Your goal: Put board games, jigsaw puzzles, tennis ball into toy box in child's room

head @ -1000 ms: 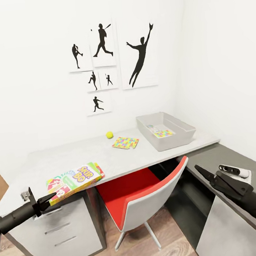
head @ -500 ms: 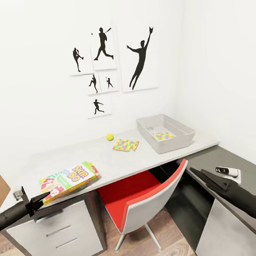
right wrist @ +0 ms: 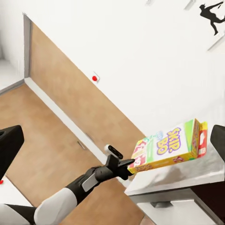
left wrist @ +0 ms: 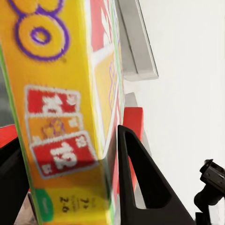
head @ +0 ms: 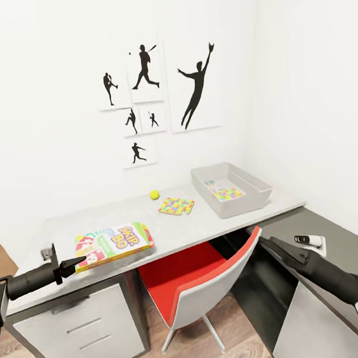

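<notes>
White table (head: 216,227), tennis ball (head: 155,194), jigsaw puzzle (head: 176,205), toy box (head: 233,204), possibly touching wall

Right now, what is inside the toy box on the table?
The toy box holds one jigsaw puzzle, lying flat on its floor. The near wall covers the front strip of the floor, so anything there can't be seen.

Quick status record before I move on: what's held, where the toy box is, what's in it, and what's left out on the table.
left end effector: shut on Skip-Bo board game, gripped at its near end, held over the table's left part
right end effector: low beside the red chair, holding nothing; open or shut unclear
toy box: right end of the table
in toy box: one jigsaw puzzle
left on table: second jigsaw puzzle, tennis ball just behind it
</notes>
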Robot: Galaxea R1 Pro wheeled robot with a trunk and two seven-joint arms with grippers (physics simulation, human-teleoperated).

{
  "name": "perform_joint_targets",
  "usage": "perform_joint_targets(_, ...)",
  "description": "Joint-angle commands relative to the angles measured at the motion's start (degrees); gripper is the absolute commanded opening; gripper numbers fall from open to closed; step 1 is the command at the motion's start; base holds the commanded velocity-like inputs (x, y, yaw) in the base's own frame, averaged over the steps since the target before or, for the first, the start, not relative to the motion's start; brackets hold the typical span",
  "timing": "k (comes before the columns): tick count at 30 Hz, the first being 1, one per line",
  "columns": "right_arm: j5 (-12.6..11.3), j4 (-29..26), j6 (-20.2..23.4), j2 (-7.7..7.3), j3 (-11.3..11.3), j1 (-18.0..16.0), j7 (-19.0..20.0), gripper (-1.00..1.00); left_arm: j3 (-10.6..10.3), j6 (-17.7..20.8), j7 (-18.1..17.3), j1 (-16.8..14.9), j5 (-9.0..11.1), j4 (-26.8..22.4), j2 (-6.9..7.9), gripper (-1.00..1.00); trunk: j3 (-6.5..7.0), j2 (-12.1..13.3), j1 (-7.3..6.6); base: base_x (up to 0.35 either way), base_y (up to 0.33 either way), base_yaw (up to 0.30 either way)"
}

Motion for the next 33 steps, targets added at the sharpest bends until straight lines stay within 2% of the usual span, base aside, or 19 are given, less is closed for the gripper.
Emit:
perform_joint_targets(1,-0.2,0.1,0.3,-0.03,-0.1,0.0,0.7,1.0,-0.4,0.6,-0.5,-0.1,-0.5,0.0,0.08,-1.0,0.13,0.4,-0.24,-0.199,0.0,0.0)
perform_joint_targets(14,-0.2,0.2,0.0,0.24,0.0,0.0,0.9,1.0,-1.2,0.6,-0.5,-0.1,-0.3,0.0,0.45,-1.0,2.46,5.6,-3.1,-0.046,0.0,0.0)
perform_joint_targets(18,0.2,0.3,-0.1,0.86,0.0,0.0,0.7,1.0,-1.2,0.6,-0.5,-0.1,-0.3,0.0,0.42,-1.0,3.18,7.2,-3.97,0.0,0.0,0.0)
perform_joint_targets(21,0.4,0.3,-0.2,1.94,0.0,0.0,0.6,1.0,-1.2,0.6,-0.5,-0.1,-0.3,0.0,0.6,-1.0,3.72,8.4,-4.63,0.0,0.0,0.0)
perform_joint_targets(22,0.4,0.3,-0.5,2.2,0.1,0.0,0.6,1.0,-1.2,0.6,-0.5,-0.1,-0.3,0.0,0.6,-1.0,3.9,8.8,-4.85,0.0,0.0,0.0)
perform_joint_targets(23,0.4,0.3,-3.6,2.55,0.2,0.0,0.4,1.0,-1.2,0.6,-0.5,-0.1,-0.3,0.0,0.62,-1.0,4.07,9.2,-5.07,0.0,0.0,0.0)
perform_joint_targets(24,0.4,0.3,-3.9,2.57,0.2,0.0,0.4,1.0,-1.2,0.6,-0.5,-0.1,-0.3,0.0,0.63,-1.0,4.25,9.6,-5.29,0.0,0.0,0.0)
perform_joint_targets(33,0.4,0.3,-4.6,2.59,0.2,0.0,0.7,1.0,-1.2,0.6,-0.5,-0.1,-0.3,0.0,0.6,-1.0,5.87,13.2,-7.27,0.0,0.0,0.0)
